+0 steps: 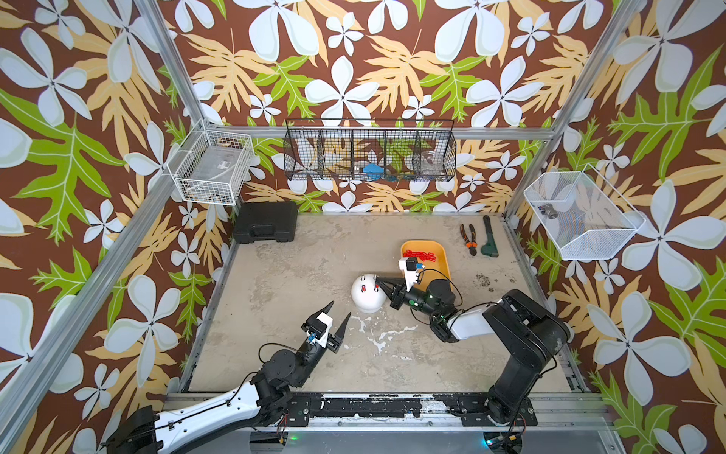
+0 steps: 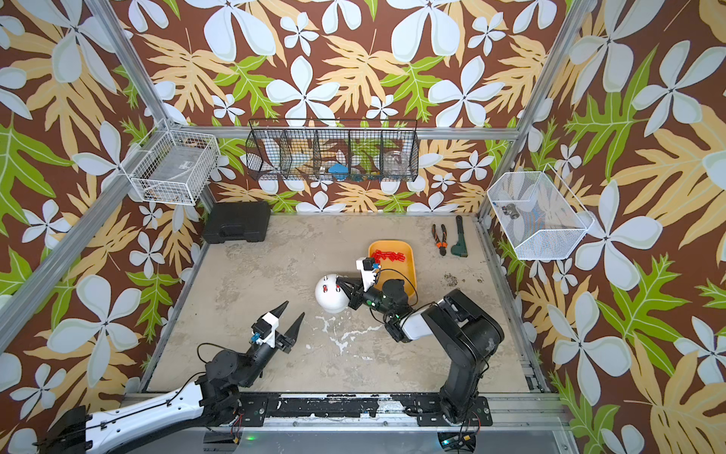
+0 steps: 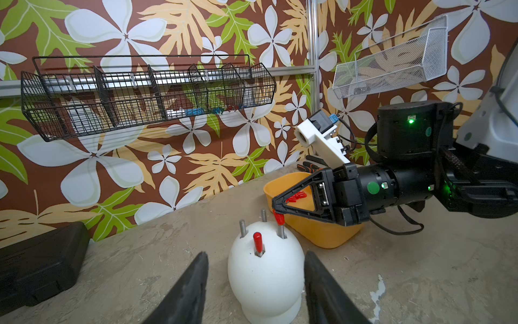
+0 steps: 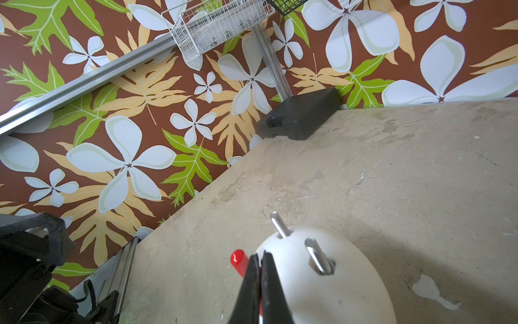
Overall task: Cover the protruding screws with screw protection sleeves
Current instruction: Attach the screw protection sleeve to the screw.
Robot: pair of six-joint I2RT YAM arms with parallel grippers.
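A white dome (image 1: 367,300) stands near the middle of the desk (image 1: 290,275), with four protruding screws (image 3: 242,228) sticking up from its top. The screw nearest the left arm (image 1: 220,408) already wears a fitted sleeve (image 3: 258,240), bright red and pushed down almost to the dome. Two bare screws (image 4: 318,255) stand on the far part of the top.

The right jaws come in from the yellow tray's side and are pinched tight on a held sleeve (image 3: 278,218), gripping its upper end directly over the fourth screw (image 3: 282,232). Its lower end meets the tip of that screw; whether it has started onto the thread I cannot tell. In the right wrist view the closed fingers (image 4: 269,280) hide that screw, and the fitted sleeve shows just beside them.

The left jaws point at the dome from the near side, apart from it, standing fairly wide with nothing between them.

Behind the right wrist a yellow tray (image 1: 446,257) holds a heap of screw protection sleeves (image 1: 422,256) at its far end. Near the back wall, orange-handled pliers (image 1: 468,236) and a green wrench (image 1: 489,239) lie side by side. A black case (image 1: 265,222) sits in the far left corner.
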